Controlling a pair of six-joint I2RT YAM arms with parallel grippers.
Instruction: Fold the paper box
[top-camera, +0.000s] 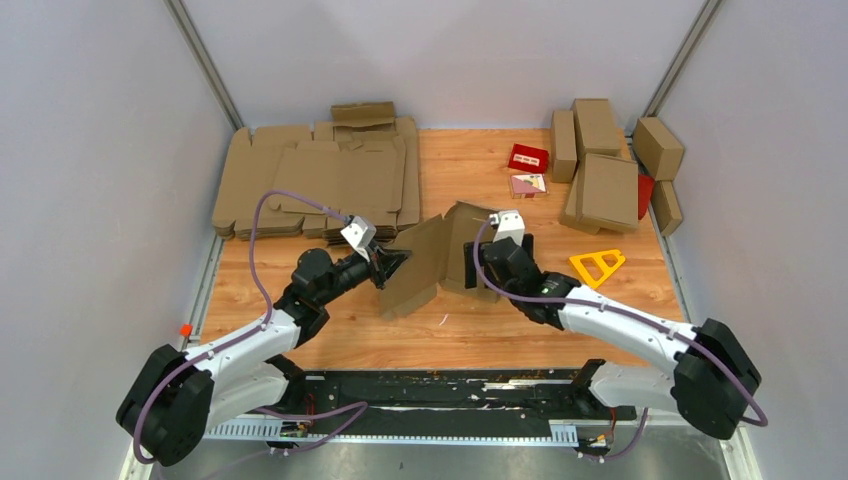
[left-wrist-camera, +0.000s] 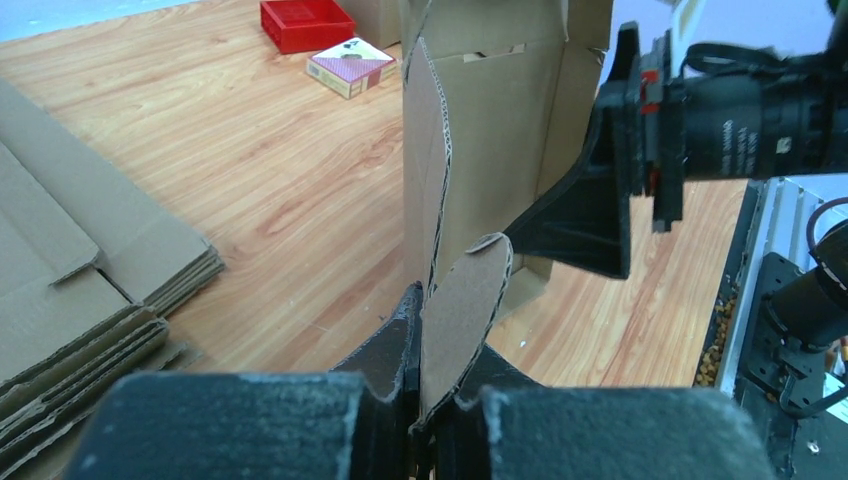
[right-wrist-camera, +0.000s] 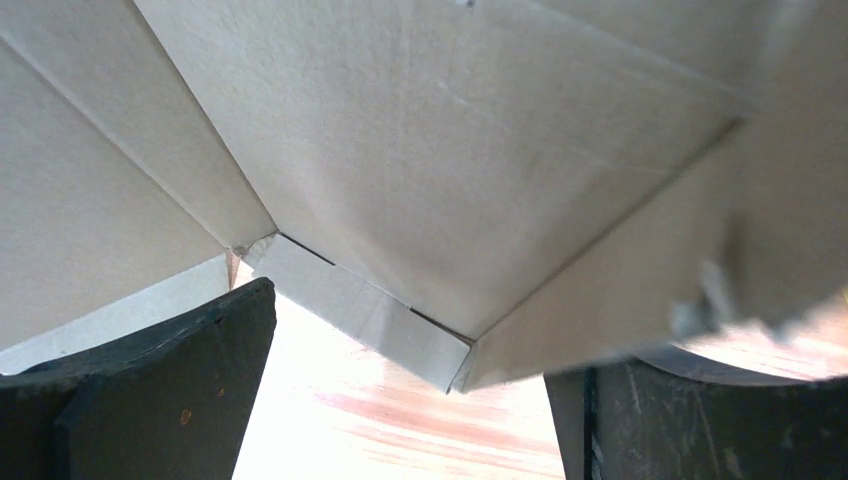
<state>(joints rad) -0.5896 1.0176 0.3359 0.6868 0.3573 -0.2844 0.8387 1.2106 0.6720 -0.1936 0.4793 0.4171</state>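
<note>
We see a robotics lab cell: plain grey walls (top-camera: 90, 150) and metal posts (top-camera: 205, 65) enclose a wooden worktop (top-camera: 470, 330), with a pile of cardboard blanks (top-camera: 300, 180) beyond the left gripper (top-camera: 385, 264).

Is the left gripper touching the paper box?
Touching. The left wrist view shows the left gripper shut on a rounded tab of the paper box.

Quick count on the worktop (top-camera: 400, 335): one paper box (top-camera: 425, 260), one pile of flat blanks (top-camera: 300, 180), roughly six closed brown boxes (top-camera: 610, 190), one red carton (top-camera: 528, 157), one half-hidden red thing (top-camera: 646, 188), one printed pack (top-camera: 528, 184), one yellow triangle (top-camera: 597, 265). Two tools: left tool (top-camera: 385, 265), right tool (top-camera: 482, 272).
</note>
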